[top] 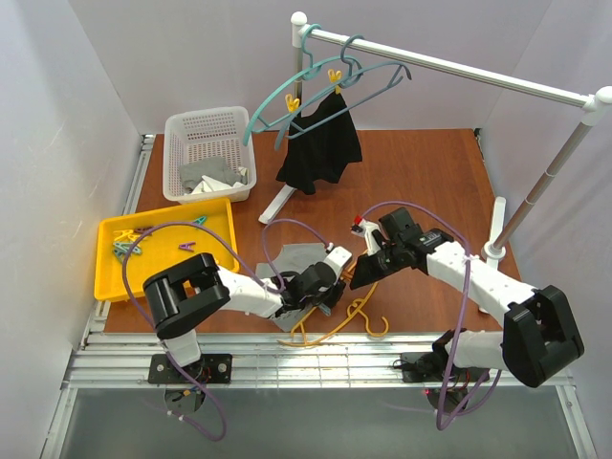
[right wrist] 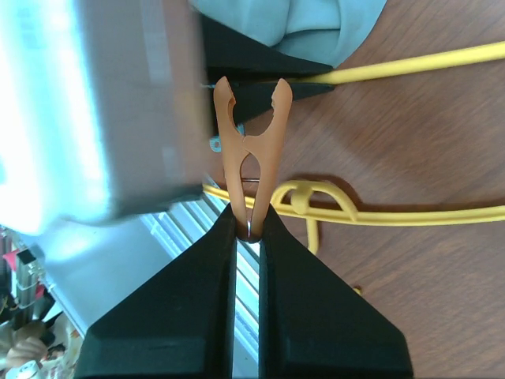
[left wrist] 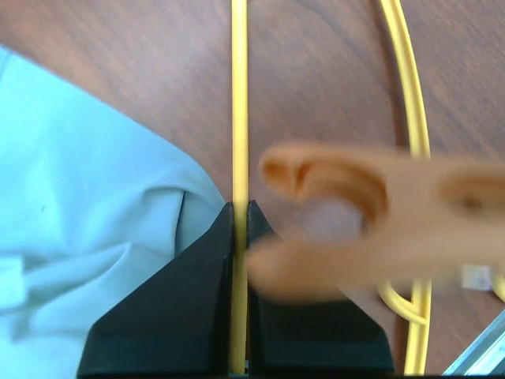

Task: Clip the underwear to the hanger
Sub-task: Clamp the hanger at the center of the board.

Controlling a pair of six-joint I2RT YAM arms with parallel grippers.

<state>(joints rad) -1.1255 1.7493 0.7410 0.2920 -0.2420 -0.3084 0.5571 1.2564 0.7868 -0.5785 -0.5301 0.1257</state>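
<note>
1. Top external:
   - The left gripper [top: 317,287] and right gripper [top: 363,268] meet at 6 o'clock of the table [top: 421,172], tips near each other.
   - The underwear [top: 295,256] lies on the wood at 11 o'clock of the left gripper, partly under that arm.
   - The hanger [top: 337,323] lies at 5 o'clock of the left gripper.
   - Spare clips sit in the yellow tray [top: 161,260] at 9 o'clock.
2. Left wrist:
   - The left gripper [left wrist: 241,217] is clenched on the hanger [left wrist: 239,95] wire, which runs from 12 to 6 o'clock.
   - The underwear [left wrist: 79,237] fills 9 o'clock. Its edge touches the left finger and, as far as I can see, sits beside the wire rather than across it.
   - A blurred orange clothespin [left wrist: 371,229] crosses at 3 o'clock, just right of the wire.
3. Right wrist:
   - The right gripper [right wrist: 248,225] is clamped on the tail of the clothespin [right wrist: 251,158].
   - The clothespin's forked mouth stands apart and points to 12 o'clock, at the left arm's black fingers.
   - The underwear [right wrist: 292,20] is beyond those fingers at 12 o'clock.
   - Risks:
     - The mouth could bite the wire only, because the cloth isn't clearly lapped over it.
     - The clothespin could hit the left fingers, which are tight against the target spot.
     - The clothespin could twist out of the pads, since the hold is narrow and only on the tail.
</note>
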